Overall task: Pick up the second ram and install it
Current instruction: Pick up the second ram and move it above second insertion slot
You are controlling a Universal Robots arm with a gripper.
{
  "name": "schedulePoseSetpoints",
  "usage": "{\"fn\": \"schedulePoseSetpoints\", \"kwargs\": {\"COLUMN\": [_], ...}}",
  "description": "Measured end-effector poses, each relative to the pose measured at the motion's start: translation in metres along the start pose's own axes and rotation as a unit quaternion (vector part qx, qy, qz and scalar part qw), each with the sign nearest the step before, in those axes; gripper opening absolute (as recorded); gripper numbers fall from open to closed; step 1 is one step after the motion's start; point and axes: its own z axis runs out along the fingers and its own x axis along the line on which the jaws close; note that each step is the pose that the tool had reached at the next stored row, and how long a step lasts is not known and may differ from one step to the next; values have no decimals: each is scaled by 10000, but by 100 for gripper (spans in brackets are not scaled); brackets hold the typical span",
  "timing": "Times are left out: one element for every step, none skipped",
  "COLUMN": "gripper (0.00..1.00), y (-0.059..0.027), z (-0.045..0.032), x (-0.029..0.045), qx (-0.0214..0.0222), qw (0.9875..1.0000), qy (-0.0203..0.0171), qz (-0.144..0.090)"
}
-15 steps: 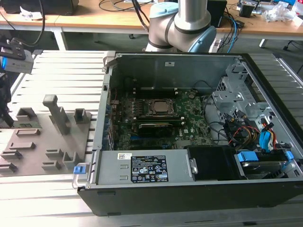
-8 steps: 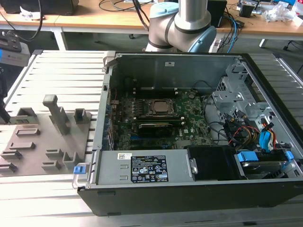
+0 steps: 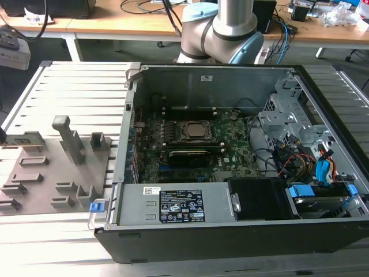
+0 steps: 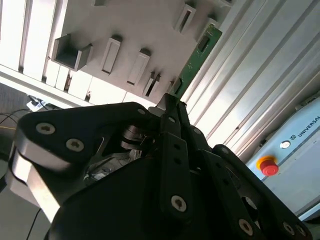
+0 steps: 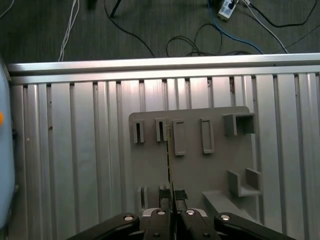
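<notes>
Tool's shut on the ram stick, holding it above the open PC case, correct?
One thing is off. The tool is shut on the ram stick, but it holds it above the grey slotted tray, not the open PC case. The first wrist view shows the tray's slots directly behind the stick.

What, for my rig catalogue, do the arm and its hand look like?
The arm is a silver-grey tube with rounded joints capped in pale blue. The hand is black in both wrist views, built of flat linked bars pinned with silver screws and narrowing towards its tip.
</notes>
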Motion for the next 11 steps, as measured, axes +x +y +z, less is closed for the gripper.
{"fn": "schedulePoseSetpoints", "kwargs": {"gripper": [13, 13, 13, 13, 13, 13, 13, 13, 13, 13, 13], "y": [1, 2, 4, 5, 7, 9, 10, 11, 12, 14, 15], "z": [-30, -54, -81, -119, -161, -201, -228, -259, -281, -321, -345], "x": [-1, -1, -2, -2, -3, -4, -4, -5, -6, -6, -7], "qx": [1, 1, 0, 0, 1, 0, 1, 0, 1, 1, 1], "qw": [10000, 10000, 10000, 10000, 10000, 10000, 10000, 10000, 10000, 10000, 10000], "qy": [1, 1, 0, 1, 0, 1, 0, 0, 0, -1, -3], "qz": [0, 0, 0, 0, 0, 0, 0, 0, 0, 0, 0]}}
